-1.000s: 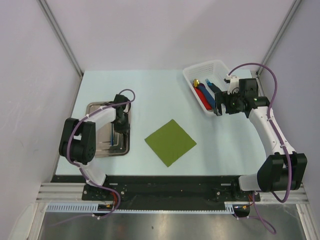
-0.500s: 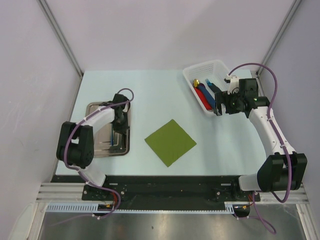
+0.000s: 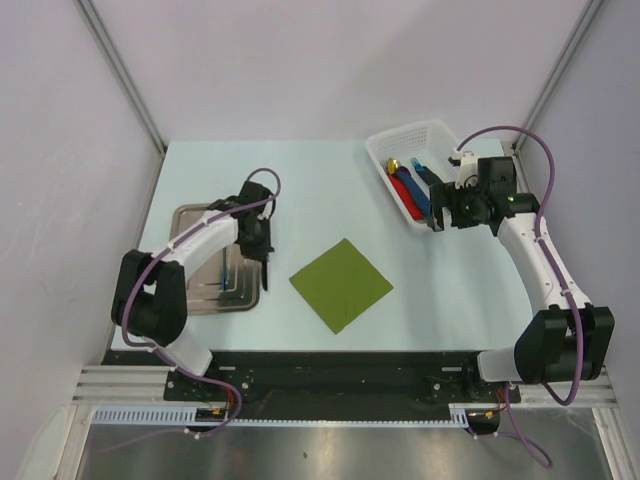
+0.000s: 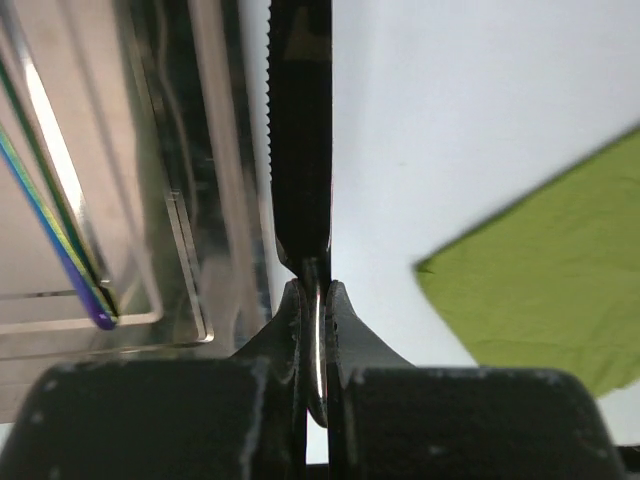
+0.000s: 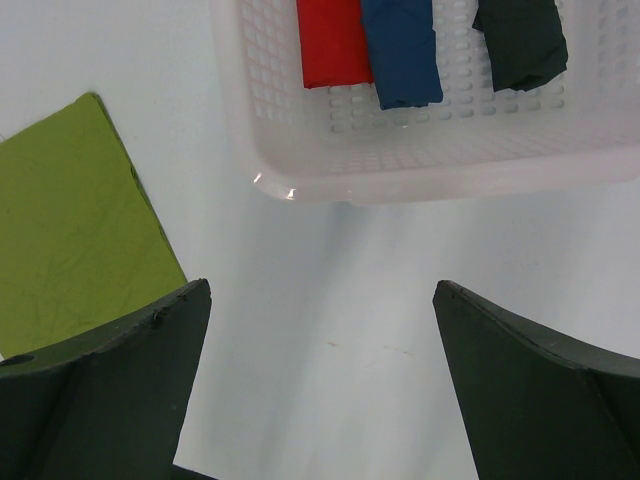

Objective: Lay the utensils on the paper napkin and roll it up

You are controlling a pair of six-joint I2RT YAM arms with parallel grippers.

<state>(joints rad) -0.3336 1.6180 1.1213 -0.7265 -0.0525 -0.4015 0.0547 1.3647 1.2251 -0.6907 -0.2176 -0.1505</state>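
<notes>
My left gripper [image 3: 263,250] [image 4: 315,292] is shut on a slim dark knife [image 4: 301,150] with a serrated blade, held above the right rim of the silver tray [image 3: 190,217] [image 4: 70,130]. More slim utensils [image 3: 225,277] [image 4: 55,225] lie in the tray, one with a bluish sheen. The olive-green paper napkin [image 3: 341,284] [image 4: 545,290] [image 5: 70,230] lies flat on the table to the right of the left gripper, with nothing on it. My right gripper [image 3: 436,212] [image 5: 320,340] is open over bare table, just in front of the white basket.
A white plastic basket [image 3: 442,133] [image 5: 430,160] at the back right holds a red piece [image 5: 330,40], a blue piece [image 5: 400,55] and a dark piece [image 5: 520,40]. Grey walls close the table on the left, right and back.
The left gripper has risen out of the tray with the knife and moved right to the tray's right rim, nearer the napkin. The right arm has not moved.
</notes>
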